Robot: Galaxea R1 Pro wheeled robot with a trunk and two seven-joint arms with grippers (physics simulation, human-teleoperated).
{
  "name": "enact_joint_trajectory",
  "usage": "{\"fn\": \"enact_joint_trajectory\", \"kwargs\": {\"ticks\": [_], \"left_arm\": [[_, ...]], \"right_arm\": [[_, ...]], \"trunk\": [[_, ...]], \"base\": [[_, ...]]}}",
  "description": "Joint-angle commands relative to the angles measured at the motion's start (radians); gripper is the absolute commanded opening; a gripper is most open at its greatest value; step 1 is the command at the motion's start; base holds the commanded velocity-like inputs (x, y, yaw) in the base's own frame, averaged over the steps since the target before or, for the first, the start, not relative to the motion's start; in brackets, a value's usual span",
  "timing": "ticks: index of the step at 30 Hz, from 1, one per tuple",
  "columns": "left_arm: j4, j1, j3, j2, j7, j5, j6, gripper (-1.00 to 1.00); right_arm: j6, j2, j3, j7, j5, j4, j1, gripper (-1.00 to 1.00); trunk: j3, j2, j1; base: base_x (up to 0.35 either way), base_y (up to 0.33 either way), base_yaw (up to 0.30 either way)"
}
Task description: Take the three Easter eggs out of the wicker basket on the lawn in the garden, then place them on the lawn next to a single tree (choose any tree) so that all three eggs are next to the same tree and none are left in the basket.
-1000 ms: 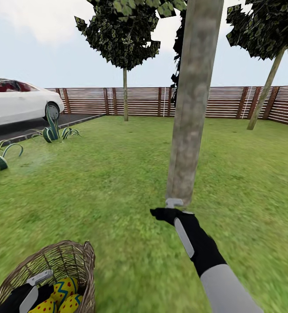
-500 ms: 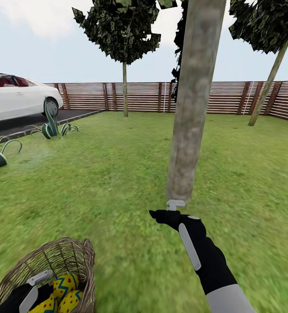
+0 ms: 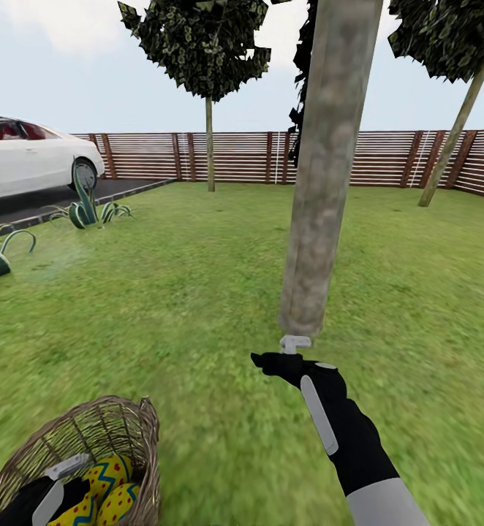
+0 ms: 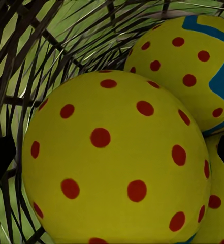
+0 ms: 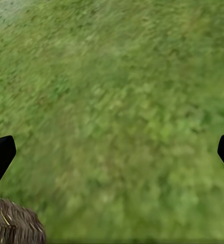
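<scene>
Easter eggs, yellow with red dots and blue-green zigzags (image 3: 109,486), all sit in the brown open-weave wicker basket (image 3: 125,431) at the lower left of the head view, on the green mottled lawn (image 3: 198,292). Left gripper (image 3: 70,475) is down inside the basket among them; fingers can't be read from here. Versus a second ago the whole view has tilted slightly, so the camera moved, not the things; basket, eggs and arms are about where they were. Right gripper (image 3: 295,343) hovers just beside the base of the thick grey-brown tree trunk (image 3: 322,183), carrying nothing.

Left wrist view: one dotted egg (image 4: 114,157) sits between the two dark fingertips (image 4: 0,157), claw spread wide around it, not pinching yet; a zigzag egg (image 4: 193,61) touches it behind.

Right wrist view: grass, claw spread with nothing between the tips, basket rim (image 5: 12,223) in the corner.

Judgement: first egg pick not closed; no eggs placed.
</scene>
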Motion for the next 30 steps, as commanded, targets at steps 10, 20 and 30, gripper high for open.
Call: {"fn": "enact_joint_trajectory", "kwargs": {"ticks": [10,20,30], "left_arm": [[-0.002,0.0,0.001,0.0,0.003,0.011,0.008,1.0],[-0.002,0.0,0.001,0.0,0.003,0.011,0.008,1.0],[-0.002,0.0,0.001,0.0,0.004,0.011,0.008,1.0]], "right_arm": [[0.005,0.0,0.001,0.002,0.001,-0.001,0.0,1.0],[0.005,0.0,0.001,0.002,0.001,-0.001,0.0,1.0],[0.005,0.0,0.001,0.002,0.001,-0.001,-0.001,1.0]], "trunk": [[-0.02,-0.002,0.002],[-0.032,-0.002,0.003],[-0.04,-0.003,0.004]], "base": [[0.0,0.0,0.0],[0.0,0.0,0.0],[0.0,0.0,0.0]]}}
